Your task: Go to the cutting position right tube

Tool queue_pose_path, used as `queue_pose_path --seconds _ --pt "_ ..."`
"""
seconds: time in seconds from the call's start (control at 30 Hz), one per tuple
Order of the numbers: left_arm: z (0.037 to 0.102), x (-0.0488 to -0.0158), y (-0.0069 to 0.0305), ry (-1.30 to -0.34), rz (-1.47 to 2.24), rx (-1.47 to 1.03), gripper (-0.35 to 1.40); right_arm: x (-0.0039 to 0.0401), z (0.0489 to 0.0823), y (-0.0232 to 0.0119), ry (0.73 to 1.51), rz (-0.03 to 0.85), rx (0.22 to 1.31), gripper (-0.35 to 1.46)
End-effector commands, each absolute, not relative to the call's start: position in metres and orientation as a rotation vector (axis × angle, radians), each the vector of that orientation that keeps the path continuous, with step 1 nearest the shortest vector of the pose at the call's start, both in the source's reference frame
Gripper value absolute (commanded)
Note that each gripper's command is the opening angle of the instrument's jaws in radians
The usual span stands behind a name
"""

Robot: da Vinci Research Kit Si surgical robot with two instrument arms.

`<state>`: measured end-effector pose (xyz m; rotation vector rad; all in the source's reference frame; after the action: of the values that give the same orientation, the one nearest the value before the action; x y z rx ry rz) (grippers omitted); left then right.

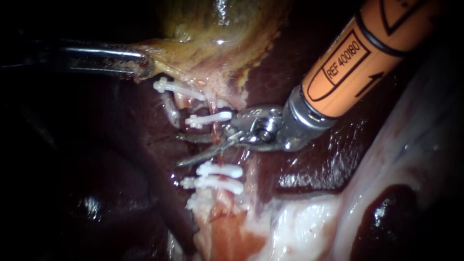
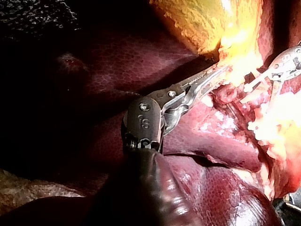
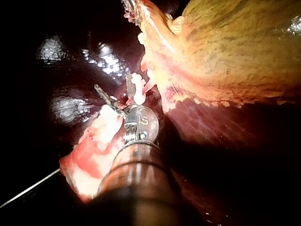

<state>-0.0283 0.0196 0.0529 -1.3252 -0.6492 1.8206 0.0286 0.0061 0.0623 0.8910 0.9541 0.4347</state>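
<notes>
My right instrument [image 1: 178,151], on an orange shaft from the upper right, ends in two thin blades that stand open. A thin red tube [image 1: 216,131] runs down between a white clip [image 1: 209,118] above and two white clips [image 1: 220,170] below, and the blades lie across that bare stretch without closing on it. In the right wrist view the open blades [image 3: 113,87] sit just beside a white clip [image 3: 138,92]. My left instrument [image 1: 144,68] comes in from the left, its jaws shut on the yellow edge of the gallbladder [image 1: 217,29], also seen in the left wrist view [image 2: 215,74].
Dark liver [image 1: 328,159] surrounds the site. Another white clip [image 1: 176,87] sits left of the tube, with a pale stump [image 1: 170,112] below it. Pale fatty tissue [image 1: 299,222] lies at the lower right. A pink-white tissue block [image 3: 94,150] lies beside my right instrument's shaft.
</notes>
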Motion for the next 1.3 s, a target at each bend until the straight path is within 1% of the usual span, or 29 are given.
queue_pose_path --seconds 0.03,0.13,0.5,0.8,1.0,1.3 --pt "0.0529 -0.0283 0.0196 -0.648 1.821 -1.326 -0.35 0.0286 0.0622 0.0060 0.954 0.434 0.890 1.43" --pt "0.0529 -0.0283 0.0196 -0.648 1.821 -1.326 -0.35 0.0286 0.0616 0.0059 0.957 0.434 0.893 1.44" --pt "0.0530 -0.0283 0.0196 -0.649 1.821 -1.326 -0.35 0.0293 0.0572 0.0061 1.057 0.455 0.946 1.44" --pt "0.0530 -0.0283 0.0196 -0.649 1.821 -1.326 -0.35 0.0295 0.0539 0.0062 1.111 0.438 1.006 1.43" --pt "0.0530 -0.0282 0.0196 -0.649 1.821 -1.326 -0.35 0.0299 0.0531 0.0057 1.114 0.421 1.028 1.43" --pt "0.0530 -0.0282 0.0196 -0.649 1.821 -1.326 -0.35 0.0299 0.0532 0.0057 1.114 0.421 1.028 1.43"
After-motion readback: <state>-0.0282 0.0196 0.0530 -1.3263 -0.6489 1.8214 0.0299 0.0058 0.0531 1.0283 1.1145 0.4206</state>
